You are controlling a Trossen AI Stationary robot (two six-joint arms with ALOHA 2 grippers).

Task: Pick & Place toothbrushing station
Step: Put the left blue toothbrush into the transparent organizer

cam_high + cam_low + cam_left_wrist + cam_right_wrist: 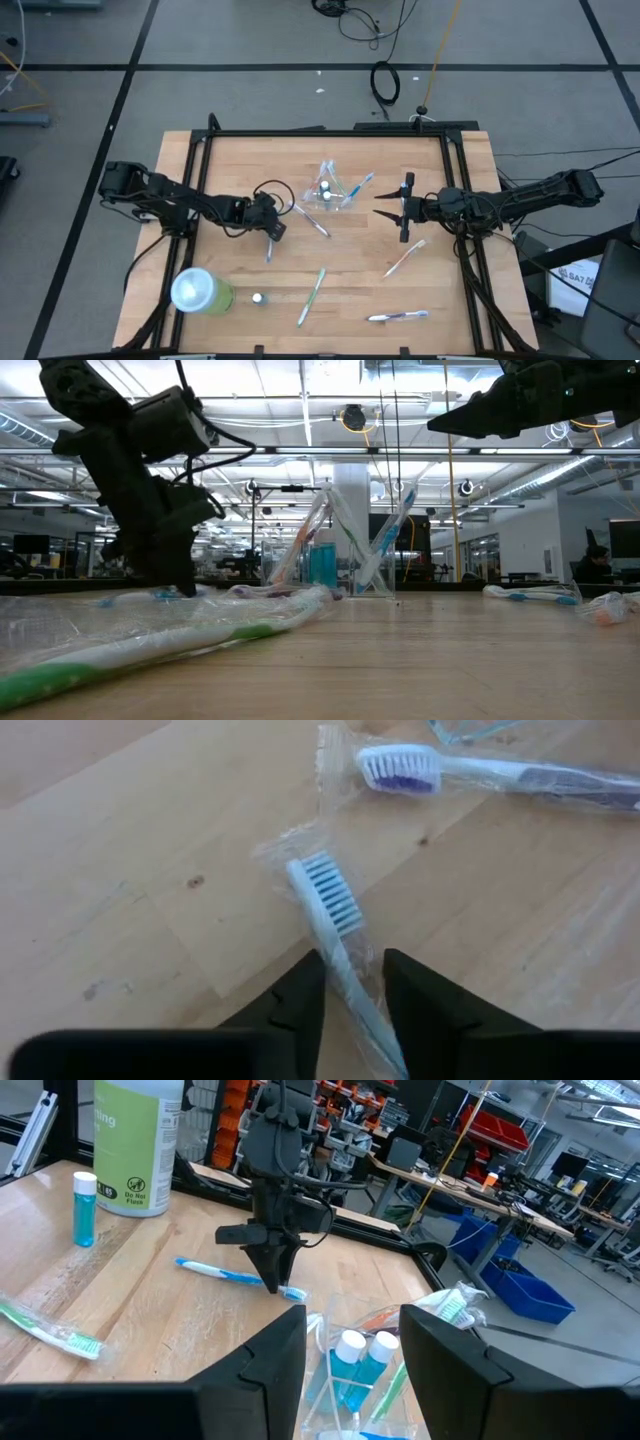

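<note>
**One wrapped toothbrush being pinched beside the cup**

One wrapped blue toothbrush (335,935) is lying flat on the wooden table (450,300), just left of the clear plastic cup (328,193), its long axis running between the fingers and its bristle head pointing away from the wrist. The left gripper (352,982) is straddling the handle at a narrow spread, evidently closing for a pickup. The right gripper (392,209) is hovering partly open, just right of the cup, seemingly waiting.
</note>
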